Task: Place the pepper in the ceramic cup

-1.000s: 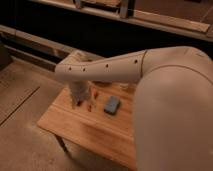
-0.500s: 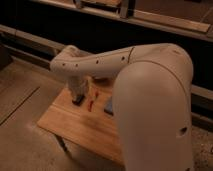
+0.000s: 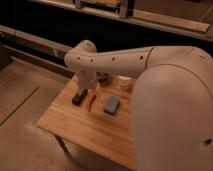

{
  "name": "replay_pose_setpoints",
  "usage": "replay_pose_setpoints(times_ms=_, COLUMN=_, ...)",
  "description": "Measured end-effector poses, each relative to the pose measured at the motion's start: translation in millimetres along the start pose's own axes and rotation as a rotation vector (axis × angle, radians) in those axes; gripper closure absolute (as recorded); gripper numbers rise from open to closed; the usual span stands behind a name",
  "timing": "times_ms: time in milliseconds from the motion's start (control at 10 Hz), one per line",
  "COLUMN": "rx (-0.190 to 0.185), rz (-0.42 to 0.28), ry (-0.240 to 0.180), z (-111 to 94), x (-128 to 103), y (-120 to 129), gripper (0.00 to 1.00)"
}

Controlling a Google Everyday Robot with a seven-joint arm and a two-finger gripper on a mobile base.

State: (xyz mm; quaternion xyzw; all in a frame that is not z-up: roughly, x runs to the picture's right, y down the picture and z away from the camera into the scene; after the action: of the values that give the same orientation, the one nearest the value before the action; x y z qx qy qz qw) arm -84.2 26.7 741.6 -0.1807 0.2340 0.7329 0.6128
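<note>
The small red-orange pepper (image 3: 91, 101) lies on the wooden table (image 3: 75, 125), between a black block (image 3: 78, 97) and a blue-grey pad (image 3: 111, 105). The white ceramic cup (image 3: 124, 82) stands near the table's back edge, partly behind my arm. My gripper (image 3: 87, 89) hangs from the white wrist well above the table. It is over the black block and the pepper's upper end, left of the cup. I cannot see anything held in it.
A dark purple-brown bowl (image 3: 103, 77) stands at the back of the table, left of the cup. My bulky white arm (image 3: 165, 90) covers the table's right side. Bare floor (image 3: 25, 110) lies to the left, and a dark shelf (image 3: 45, 30) stands behind.
The wrist has shifted a little to the right and up over the back of the table. The pepper, block and pad have not moved.
</note>
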Motion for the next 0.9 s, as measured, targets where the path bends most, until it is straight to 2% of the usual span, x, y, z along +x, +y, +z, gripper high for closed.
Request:
replay_pose_setpoints(times_ms=200, rx=-0.003, rz=0.002, ry=0.0, z=0.5, x=-0.8, y=0.9, gripper=0.35)
replay_pose_setpoints(times_ms=300, rx=0.0, rz=0.017, ry=-0.009, z=-2.6, x=-9.5, y=-1.9, gripper=0.35)
replay_pose_setpoints(times_ms=600, rx=0.045, rz=0.106, ry=-0.076, z=-24.8, x=-57.3, y=-26.5, gripper=0.35)
replay_pose_setpoints(times_ms=700, rx=0.048, rz=0.131, ry=-0.09, z=-30.1, x=-68.9, y=-33.6, gripper=0.35)
replay_pose_setpoints(times_ms=800, rx=0.04, rz=0.146, ry=-0.092, z=-31.7, x=-74.6, y=-36.2, gripper=0.35)
replay_pose_setpoints(times_ms=900, rx=0.015, rz=0.157, ry=-0.092, z=-31.1, x=-82.5, y=-37.3, gripper=0.35)
